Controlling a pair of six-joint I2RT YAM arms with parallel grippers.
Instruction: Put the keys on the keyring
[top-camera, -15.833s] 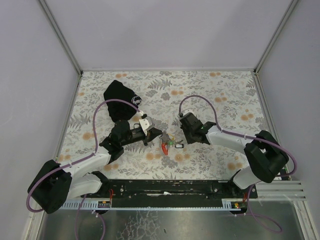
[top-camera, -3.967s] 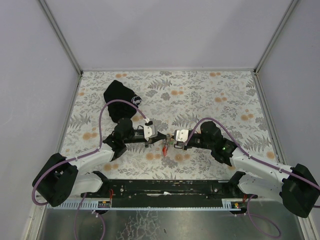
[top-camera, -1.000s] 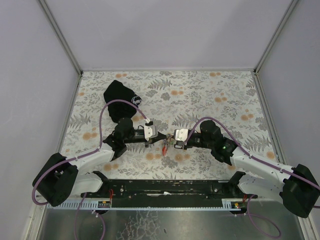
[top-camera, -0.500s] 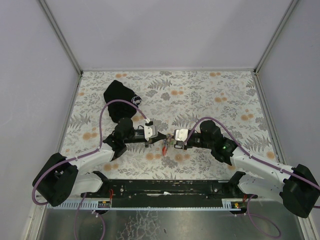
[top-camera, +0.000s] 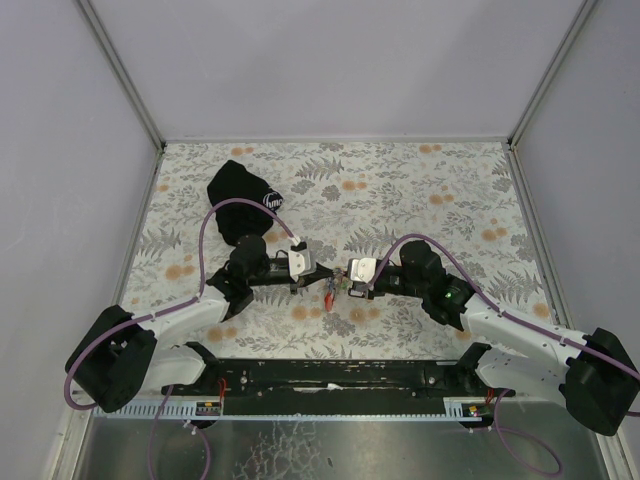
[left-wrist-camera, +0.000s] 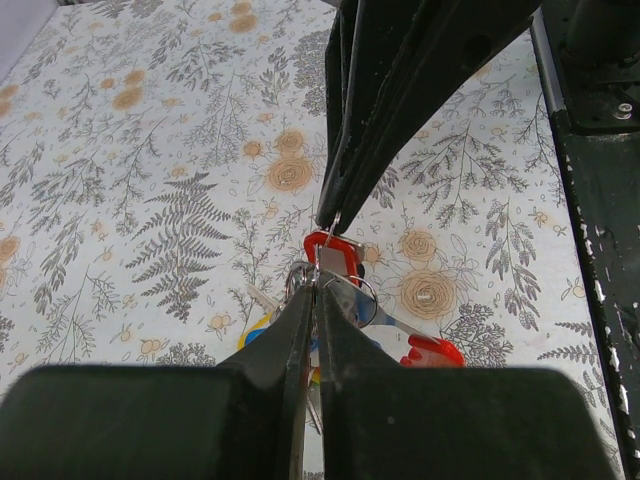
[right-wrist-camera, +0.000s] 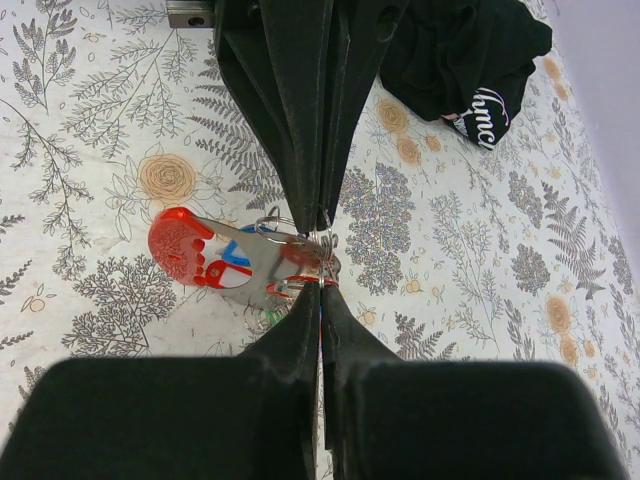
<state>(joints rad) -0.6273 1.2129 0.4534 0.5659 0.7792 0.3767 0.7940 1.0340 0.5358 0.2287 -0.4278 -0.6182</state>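
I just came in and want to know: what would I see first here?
Two robot grippers meet tip to tip in the middle of the flowery table: the left gripper and the right gripper are both pinched shut on one small bunch of keys with bright red tags. Behind the left arm lies a black pouch with white lettering.

Shows right gripper (right-wrist-camera: 320, 290) rising from bottom centre, fingers pressed together, tips nearly meeting those of left gripper (right-wrist-camera: 322, 222), equally closed, reaching down from top centre. Between both tips, keys (right-wrist-camera: 255, 262) on thin wire loops, red tag splayed left. At upper right, black pouch (right-wrist-camera: 465, 55) on floral tabletop (right-wrist-camera: 90, 130).
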